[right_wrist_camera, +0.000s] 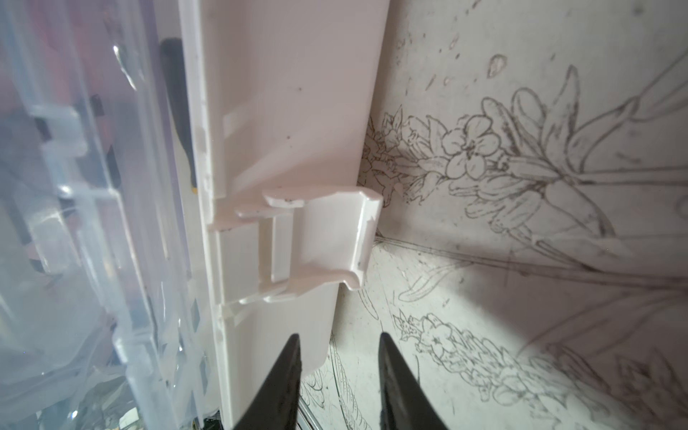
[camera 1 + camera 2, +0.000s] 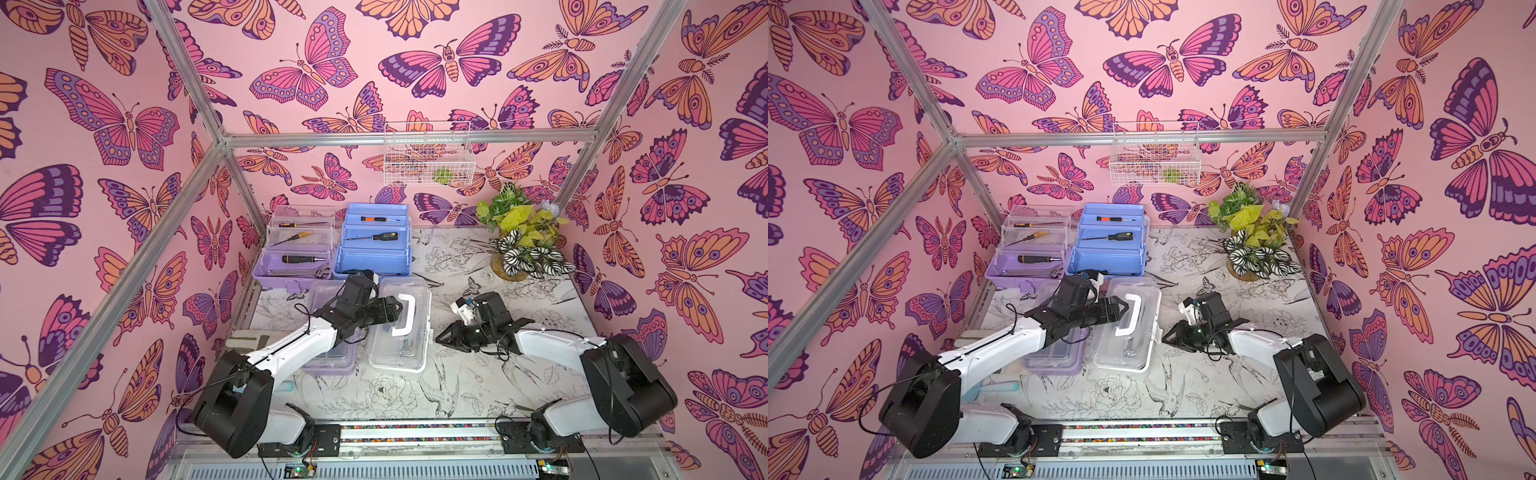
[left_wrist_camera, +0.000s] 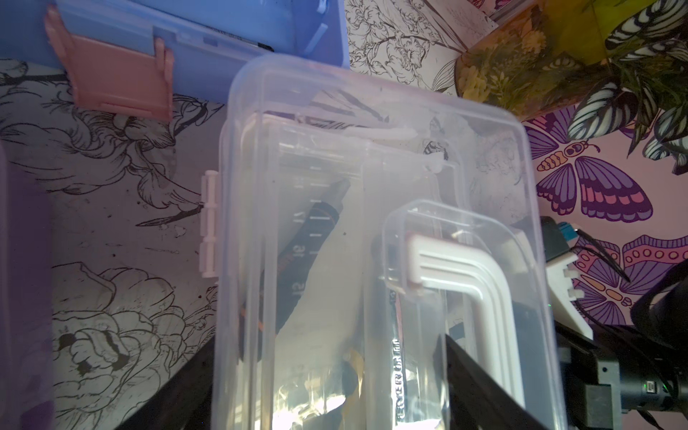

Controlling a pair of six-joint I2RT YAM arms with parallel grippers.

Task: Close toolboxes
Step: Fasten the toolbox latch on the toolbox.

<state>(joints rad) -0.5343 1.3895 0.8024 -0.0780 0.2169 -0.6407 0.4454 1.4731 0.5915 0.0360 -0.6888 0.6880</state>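
The white toolbox (image 2: 401,332) (image 2: 1129,336) lies mid-table with its clear lid (image 3: 372,186) down and white handle (image 3: 480,294) on top. My left gripper (image 2: 397,309) (image 3: 331,391) hovers over that lid beside the handle, open wide with nothing held. My right gripper (image 2: 440,338) (image 1: 338,372) sits low at the box's right side, open by a narrow gap and empty, just short of the white latch (image 1: 320,242), which sticks outward. A lilac toolbox (image 2: 332,361) with its lid down lies under my left arm. At the back, a lilac toolbox (image 2: 291,257) and a blue toolbox (image 2: 374,249) stand open with tools inside.
A potted plant (image 2: 519,245) stands at the back right. A white wire basket (image 2: 428,158) hangs on the back wall. The blue box's pink latch (image 3: 119,74) hangs toward the white box. Metal frame posts line the table's sides.
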